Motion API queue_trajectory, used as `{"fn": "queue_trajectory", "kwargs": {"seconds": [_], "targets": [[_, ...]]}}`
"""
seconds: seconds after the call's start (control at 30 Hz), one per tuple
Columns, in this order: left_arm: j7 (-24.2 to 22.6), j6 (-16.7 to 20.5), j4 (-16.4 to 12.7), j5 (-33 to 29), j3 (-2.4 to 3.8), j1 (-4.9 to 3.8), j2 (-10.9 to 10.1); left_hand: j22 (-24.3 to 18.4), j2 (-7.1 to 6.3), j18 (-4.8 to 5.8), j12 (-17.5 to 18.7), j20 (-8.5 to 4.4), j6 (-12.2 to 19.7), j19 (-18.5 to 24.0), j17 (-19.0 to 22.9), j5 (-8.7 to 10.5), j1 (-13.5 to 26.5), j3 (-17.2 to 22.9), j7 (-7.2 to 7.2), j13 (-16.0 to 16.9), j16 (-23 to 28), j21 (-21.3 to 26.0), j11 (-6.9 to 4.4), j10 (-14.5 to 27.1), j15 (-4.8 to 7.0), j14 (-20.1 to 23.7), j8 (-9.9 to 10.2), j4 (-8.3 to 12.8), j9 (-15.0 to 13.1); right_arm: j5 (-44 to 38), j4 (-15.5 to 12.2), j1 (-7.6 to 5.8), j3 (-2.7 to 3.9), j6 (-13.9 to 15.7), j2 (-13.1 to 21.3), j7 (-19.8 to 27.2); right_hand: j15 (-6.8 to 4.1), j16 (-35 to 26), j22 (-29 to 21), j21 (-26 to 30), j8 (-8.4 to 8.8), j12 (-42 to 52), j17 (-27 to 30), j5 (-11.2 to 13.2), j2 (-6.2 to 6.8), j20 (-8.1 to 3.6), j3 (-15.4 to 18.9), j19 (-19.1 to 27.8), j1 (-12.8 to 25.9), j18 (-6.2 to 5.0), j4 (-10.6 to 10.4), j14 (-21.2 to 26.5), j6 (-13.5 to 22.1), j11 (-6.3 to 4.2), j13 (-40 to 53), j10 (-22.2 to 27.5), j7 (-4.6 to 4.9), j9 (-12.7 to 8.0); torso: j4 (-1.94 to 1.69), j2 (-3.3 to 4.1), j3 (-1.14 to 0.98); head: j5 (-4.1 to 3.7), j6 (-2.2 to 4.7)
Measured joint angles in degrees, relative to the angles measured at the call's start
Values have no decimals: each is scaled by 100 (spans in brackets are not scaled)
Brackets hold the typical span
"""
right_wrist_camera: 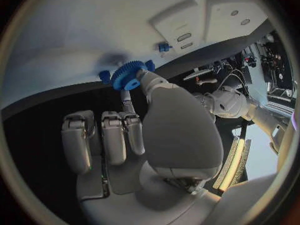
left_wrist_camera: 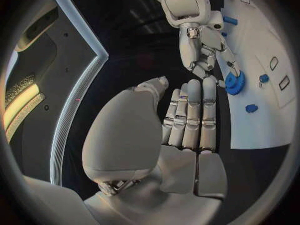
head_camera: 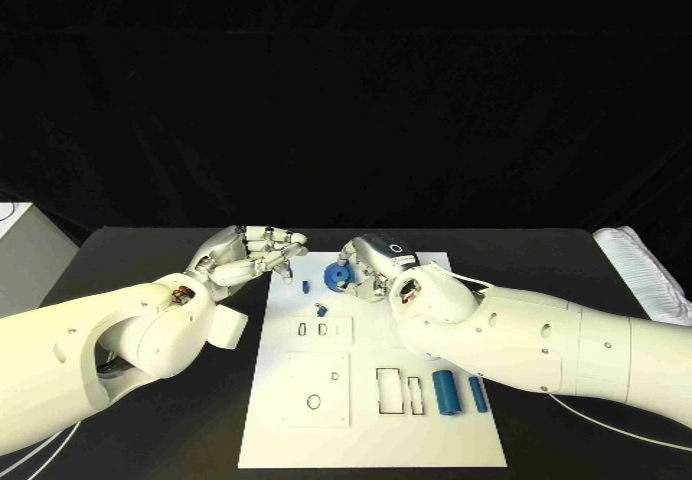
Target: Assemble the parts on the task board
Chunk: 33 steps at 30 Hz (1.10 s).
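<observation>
The white task board (head_camera: 368,420) lies in the middle of the black table. Over its far end my right hand (head_camera: 371,262) pinches a blue gear (head_camera: 338,275) between thumb and a finger; the right wrist view shows the gear (right_wrist_camera: 128,76) at the fingertips, close to the board. My left hand (head_camera: 255,254) hovers by the board's far left corner, fingers side by side and holding nothing (left_wrist_camera: 190,120). Two small blue pieces (head_camera: 306,285) (head_camera: 320,310) sit on the board near the gear. Two blue cylinders (head_camera: 446,392) (head_camera: 477,394) lie at the near right.
The board has rectangular slots (head_camera: 389,390) beside the cylinders, small slots (head_camera: 315,328) at its middle and a raised plate with an oval hole (head_camera: 315,401) at the near left. A white object (head_camera: 642,270) lies at the table's right edge.
</observation>
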State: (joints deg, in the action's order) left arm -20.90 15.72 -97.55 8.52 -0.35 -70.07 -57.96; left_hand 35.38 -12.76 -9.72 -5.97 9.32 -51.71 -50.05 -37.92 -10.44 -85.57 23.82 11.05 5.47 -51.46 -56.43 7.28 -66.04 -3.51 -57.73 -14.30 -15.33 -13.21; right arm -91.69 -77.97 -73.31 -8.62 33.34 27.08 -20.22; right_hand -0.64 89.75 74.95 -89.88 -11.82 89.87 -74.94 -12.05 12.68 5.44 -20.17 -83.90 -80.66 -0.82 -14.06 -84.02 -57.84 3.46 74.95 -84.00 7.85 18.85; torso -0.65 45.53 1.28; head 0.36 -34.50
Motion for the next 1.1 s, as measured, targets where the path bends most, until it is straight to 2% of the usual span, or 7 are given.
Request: {"fn": "queue_trajectory", "kwargs": {"seconds": [0.37, 0.83, 1.1], "targets": [[4, -2, 8, 1, -1, 0, 14, -1, 0, 0, 0, 0, 0, 0, 0, 0, 0, 0, 0, 0, 0, 0, 0, 0, 0, 0, 0, 0, -5, -90, 227, 1, -1, -69, -151, -96, 0, 0, -1, 0, 23, 0, 1, 11, 1, 0, 1, 0, 0, 0, 0, 0, -1, 0, -1, 0, -2, 3, 3, -5, -2, 1, 6], [14, -6, 13, 3, 1, 0, 18, -1, 0, 0, 0, 0, 0, 0, 0, 0, 0, 0, 0, -1, 0, 0, 0, 0, 0, 0, 0, 0, -4, -143, 346, 2, -1, -225, -234, -176, 0, 0, -2, 0, 7, 0, 1, -5, 1, 0, 2, 0, 0, 0, 1, 0, 0, 0, -2, 0, -4, 5, 7, -7, -2, 7, 1], [22, -8, 16, 3, 0, 0, 18, 19, 0, -1, 0, 8, 0, 50, 10, 0, 0, 0, 0, -1, 0, -43, 0, 0, 0, 0, 1, 0, -12, -133, 394, 3, 1, -277, -265, -176, 0, 0, -2, 0, 7, 0, 2, -7, 99, 0, 11, 0, 97, 0, -8, 0, -12, 0, -2, 0, -16, 0, 10, -7, -3, 8, -11]]}}
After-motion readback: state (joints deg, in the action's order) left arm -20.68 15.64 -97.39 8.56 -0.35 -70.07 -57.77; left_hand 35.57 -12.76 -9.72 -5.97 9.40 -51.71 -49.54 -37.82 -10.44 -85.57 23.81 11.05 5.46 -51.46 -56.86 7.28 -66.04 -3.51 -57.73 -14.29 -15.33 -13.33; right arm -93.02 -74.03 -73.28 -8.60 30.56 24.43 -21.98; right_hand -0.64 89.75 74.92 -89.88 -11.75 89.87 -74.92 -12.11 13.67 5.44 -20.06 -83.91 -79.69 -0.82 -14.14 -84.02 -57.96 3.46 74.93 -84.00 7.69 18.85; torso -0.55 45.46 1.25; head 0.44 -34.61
